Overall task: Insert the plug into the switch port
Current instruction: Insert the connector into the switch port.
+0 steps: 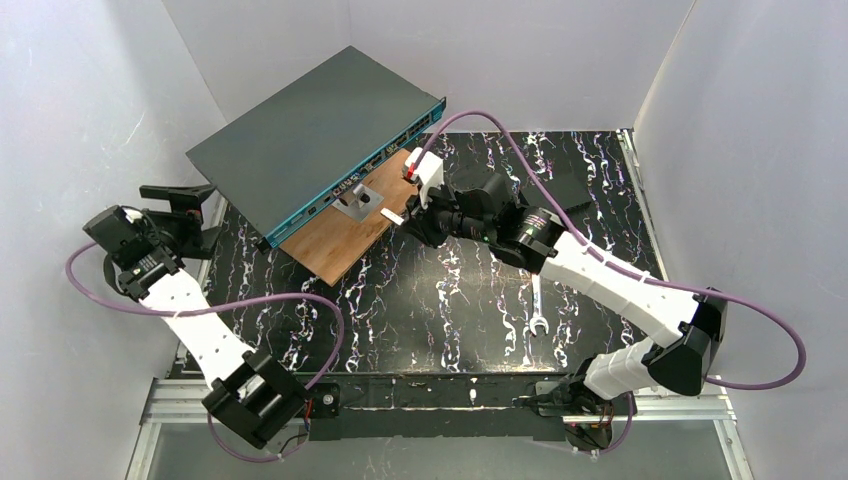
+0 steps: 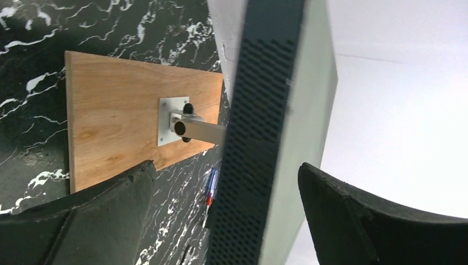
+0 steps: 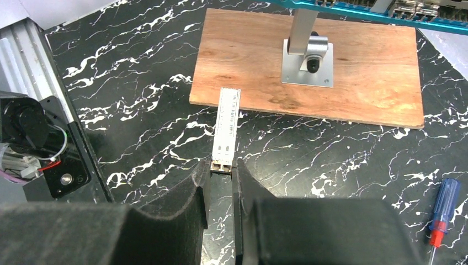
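Note:
The switch (image 1: pixel 315 135), a large dark grey box with a teal port edge (image 1: pixel 360 180), rests tilted on a metal post (image 1: pixel 358 200) on a wooden board (image 1: pixel 340 245). The plug (image 3: pixel 227 124), a slim silver-white module, sticks out of my right gripper (image 3: pixel 222 165), which is shut on its rear end. It points toward the board and the teal edge (image 3: pixel 375 11) and stops short of them. My left gripper (image 2: pixel 227 167) is open at the switch's left end. The perforated side (image 2: pixel 254 138) stands between its fingers (image 2: pixel 110 215) and touches neither.
A blue-handled screwdriver (image 3: pixel 441 212) lies on the black marble table to the right of the plug. A wrench (image 1: pixel 537 310) lies near the right arm, and a small flat black box (image 1: pixel 570 190) sits behind it. White walls close in the workspace.

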Motion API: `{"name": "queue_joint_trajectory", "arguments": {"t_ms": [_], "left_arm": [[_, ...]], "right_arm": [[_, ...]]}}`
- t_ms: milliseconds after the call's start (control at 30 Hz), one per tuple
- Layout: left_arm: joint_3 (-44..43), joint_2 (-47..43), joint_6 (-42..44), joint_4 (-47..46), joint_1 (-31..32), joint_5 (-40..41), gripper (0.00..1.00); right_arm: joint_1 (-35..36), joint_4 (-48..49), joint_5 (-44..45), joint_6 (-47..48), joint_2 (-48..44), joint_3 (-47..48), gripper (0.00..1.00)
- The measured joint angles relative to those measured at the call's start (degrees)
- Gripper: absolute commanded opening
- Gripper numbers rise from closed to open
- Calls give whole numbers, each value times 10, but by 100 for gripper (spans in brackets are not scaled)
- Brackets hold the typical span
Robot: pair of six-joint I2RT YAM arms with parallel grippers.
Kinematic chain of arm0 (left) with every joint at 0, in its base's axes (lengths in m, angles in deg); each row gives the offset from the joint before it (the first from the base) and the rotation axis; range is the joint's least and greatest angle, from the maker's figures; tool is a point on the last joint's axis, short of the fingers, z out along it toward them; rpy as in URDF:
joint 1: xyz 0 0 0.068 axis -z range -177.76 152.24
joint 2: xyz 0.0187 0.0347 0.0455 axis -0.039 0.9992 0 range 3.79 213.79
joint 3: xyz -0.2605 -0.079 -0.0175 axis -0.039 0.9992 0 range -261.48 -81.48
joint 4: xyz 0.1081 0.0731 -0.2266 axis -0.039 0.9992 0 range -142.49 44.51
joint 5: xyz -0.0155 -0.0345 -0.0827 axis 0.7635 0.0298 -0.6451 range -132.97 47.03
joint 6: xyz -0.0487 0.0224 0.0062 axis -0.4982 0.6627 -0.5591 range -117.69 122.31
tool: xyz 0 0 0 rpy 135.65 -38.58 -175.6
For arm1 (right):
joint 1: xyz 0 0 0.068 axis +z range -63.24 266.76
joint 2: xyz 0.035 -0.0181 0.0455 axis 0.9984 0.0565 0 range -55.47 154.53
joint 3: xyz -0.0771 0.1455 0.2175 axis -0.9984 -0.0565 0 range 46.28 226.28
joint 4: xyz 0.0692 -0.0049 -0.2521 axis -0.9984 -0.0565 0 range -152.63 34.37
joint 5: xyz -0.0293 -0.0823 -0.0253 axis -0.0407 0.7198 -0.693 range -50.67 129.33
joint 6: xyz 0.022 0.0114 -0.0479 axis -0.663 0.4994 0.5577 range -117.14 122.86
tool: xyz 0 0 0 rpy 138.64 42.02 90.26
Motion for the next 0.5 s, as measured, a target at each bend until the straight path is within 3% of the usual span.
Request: {"name": "queue_joint_trajectory", "arguments": {"t_ms": [267,500], "left_arm": [[-61,-34,11,31,11,0,98],[16,-17,-36,-44,12,-39,98]], "right_arm": [[0,-1,14,-1,-5,0,1],[2,-10,16,-1,-6,5,1]]}}
